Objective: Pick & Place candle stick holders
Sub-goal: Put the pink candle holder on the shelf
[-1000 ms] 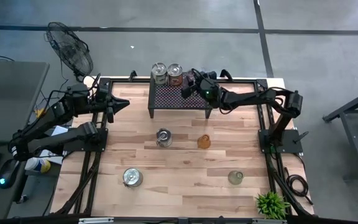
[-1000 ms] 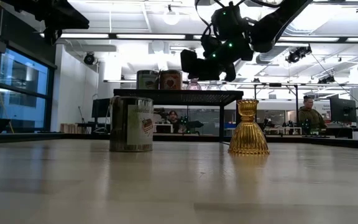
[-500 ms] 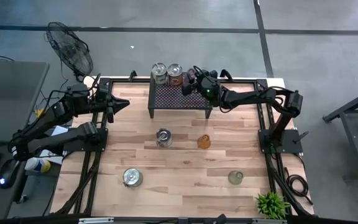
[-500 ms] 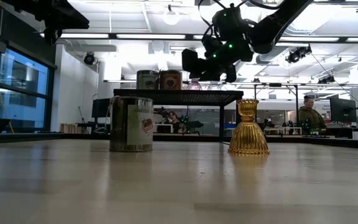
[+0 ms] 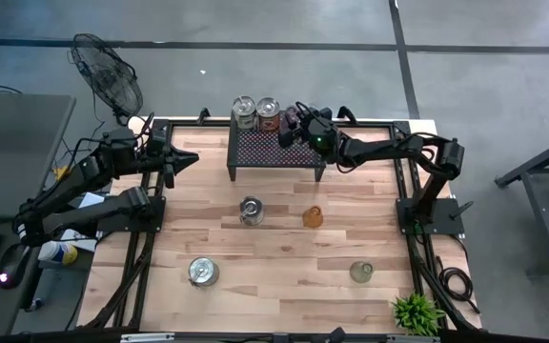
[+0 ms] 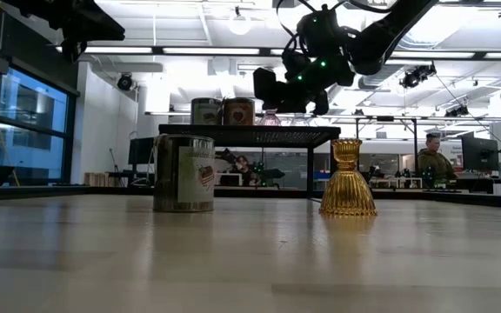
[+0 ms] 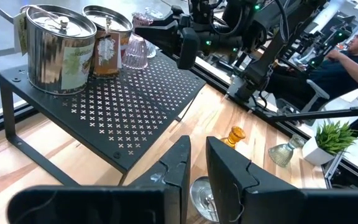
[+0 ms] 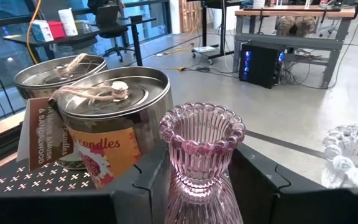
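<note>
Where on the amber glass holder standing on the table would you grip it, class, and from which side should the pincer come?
Grip the amber candle holder at its narrow waist, just under the small upper cup, coming down from above with one finger on each side. It stands upright on a wide ribbed skirt that flares too broadly to grip well. The nearby tin stands well apart.

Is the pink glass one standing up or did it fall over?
Standing up. The pink holder sits upright on the black stand, its beaded rim on top, between the right gripper fingers.
</note>
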`<state>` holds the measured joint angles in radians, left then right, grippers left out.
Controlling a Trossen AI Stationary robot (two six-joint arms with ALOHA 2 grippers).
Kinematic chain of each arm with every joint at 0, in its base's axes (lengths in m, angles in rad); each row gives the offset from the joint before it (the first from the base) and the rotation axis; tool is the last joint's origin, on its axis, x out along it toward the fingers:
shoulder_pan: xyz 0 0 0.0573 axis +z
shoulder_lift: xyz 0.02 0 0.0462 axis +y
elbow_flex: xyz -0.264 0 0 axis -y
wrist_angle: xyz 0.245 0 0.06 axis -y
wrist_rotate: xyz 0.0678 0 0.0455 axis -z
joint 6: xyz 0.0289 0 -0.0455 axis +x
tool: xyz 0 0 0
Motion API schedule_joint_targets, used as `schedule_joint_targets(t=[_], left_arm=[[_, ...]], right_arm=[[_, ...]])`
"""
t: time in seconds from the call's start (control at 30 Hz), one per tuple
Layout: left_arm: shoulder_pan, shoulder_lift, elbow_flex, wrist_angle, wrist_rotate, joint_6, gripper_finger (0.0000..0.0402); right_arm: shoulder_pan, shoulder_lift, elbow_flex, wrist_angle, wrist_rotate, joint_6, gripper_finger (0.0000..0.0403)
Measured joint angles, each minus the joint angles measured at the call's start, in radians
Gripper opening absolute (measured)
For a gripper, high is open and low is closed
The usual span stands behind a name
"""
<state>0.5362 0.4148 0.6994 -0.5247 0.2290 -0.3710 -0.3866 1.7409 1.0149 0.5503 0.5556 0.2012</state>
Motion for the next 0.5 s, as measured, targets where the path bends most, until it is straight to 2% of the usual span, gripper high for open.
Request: schedule_joint_targets(t=[0.5], left_arm=[[0.0,0.0,0.0,-0.001,0.019,0.0,0.0049]], right_arm=[[0.0,0.0,0.0,0.0,-0.005,-0.045,0.0131]])
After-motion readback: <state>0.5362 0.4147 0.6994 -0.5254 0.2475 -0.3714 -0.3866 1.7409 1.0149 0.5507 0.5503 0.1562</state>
